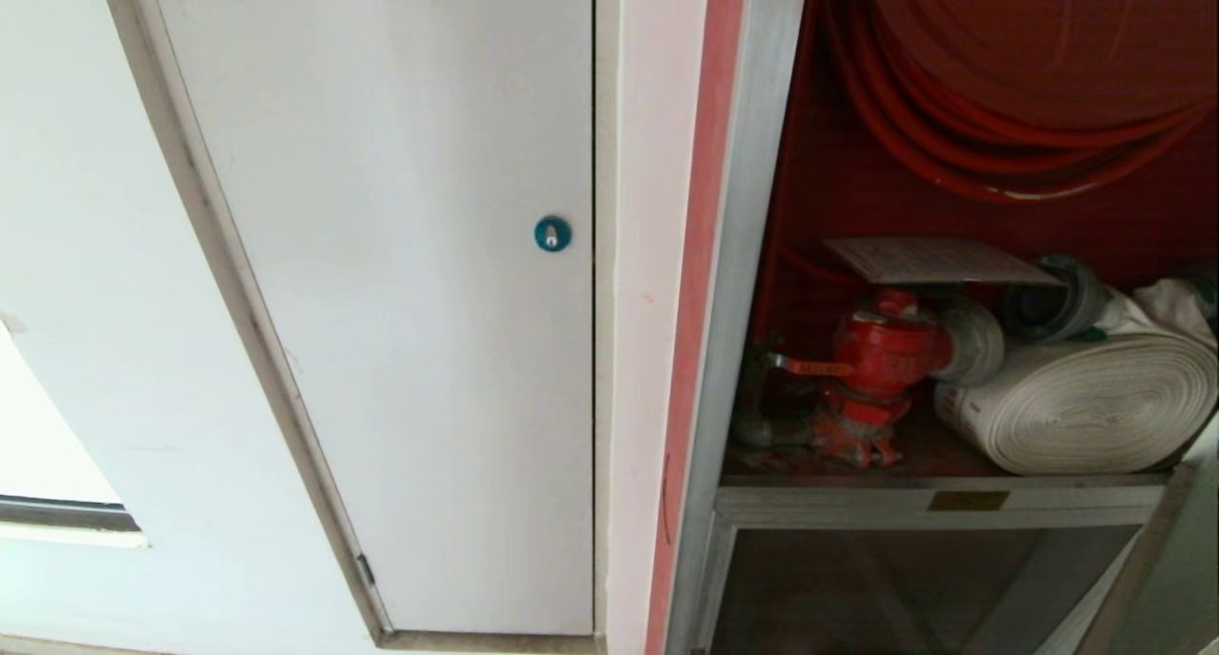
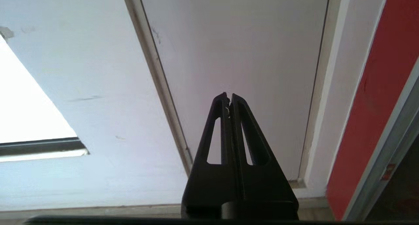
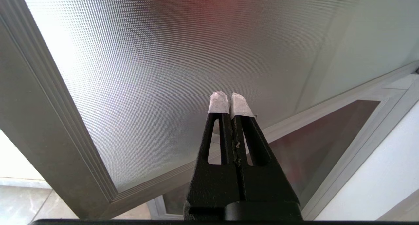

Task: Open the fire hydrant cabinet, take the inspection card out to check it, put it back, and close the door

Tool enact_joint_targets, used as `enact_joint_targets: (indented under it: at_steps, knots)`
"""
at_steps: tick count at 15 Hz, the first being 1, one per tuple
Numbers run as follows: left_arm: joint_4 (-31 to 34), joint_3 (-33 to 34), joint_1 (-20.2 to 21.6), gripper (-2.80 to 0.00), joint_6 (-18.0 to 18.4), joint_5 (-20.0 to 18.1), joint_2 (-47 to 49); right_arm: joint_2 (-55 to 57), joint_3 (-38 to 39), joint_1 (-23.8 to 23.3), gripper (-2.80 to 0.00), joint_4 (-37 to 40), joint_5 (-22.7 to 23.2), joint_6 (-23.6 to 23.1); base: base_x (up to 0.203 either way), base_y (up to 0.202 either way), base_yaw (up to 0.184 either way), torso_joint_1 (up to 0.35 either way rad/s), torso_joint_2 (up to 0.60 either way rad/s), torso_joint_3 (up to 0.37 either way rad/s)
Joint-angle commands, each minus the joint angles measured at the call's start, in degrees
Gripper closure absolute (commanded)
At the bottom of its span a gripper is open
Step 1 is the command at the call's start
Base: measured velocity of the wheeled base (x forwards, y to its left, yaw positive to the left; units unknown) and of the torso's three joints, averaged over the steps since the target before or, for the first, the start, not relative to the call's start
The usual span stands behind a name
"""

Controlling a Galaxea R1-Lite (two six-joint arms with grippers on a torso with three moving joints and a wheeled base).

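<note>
The fire hydrant cabinet stands open at the right of the head view, red inside. The pale printed inspection card lies flat on top of the red valve, beside the white rolled hose and under the red hose reel. The door shows in the right wrist view and at the lower right edge of the head view, swung open, its ribbed glass close in front of my right gripper, which is shut and empty with white-taped tips. My left gripper is shut and empty, pointing at the white door. Neither gripper appears in the head view.
A white door with a blue lock fills the middle of the head view, left of the cabinet's red-edged frame. A smaller dark glass panel sits below the cabinet shelf. A bright window opening lies at the far left.
</note>
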Motion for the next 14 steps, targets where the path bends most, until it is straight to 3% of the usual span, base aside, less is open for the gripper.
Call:
enact_joint_targets:
  at_steps: [1,3,5,14]
  knots:
    - [0.5,1.1,0.0,0.00,0.7,0.1,0.0,0.0,0.0,0.0,0.00,0.0,0.0,0.0,0.000,0.000,0.000,0.000,0.00,0.000]
    - [3.1,1.0,0.0,0.00,-0.4,-0.1,0.0,0.0,0.0,0.0,0.00,0.0,0.0,0.0,0.000,0.000,0.000,0.000,0.00,0.000]
    - [3.2,0.9,0.0,0.00,-5.0,0.2,0.0,0.0,0.0,0.0,0.00,0.0,0.1,0.0,0.000,0.000,0.000,0.000,0.00,0.000]
    - [3.2,0.9,0.0,0.00,-5.1,0.5,0.0,0.0,0.0,0.0,0.00,0.0,0.1,0.0,0.000,0.000,0.000,0.000,0.00,0.000]
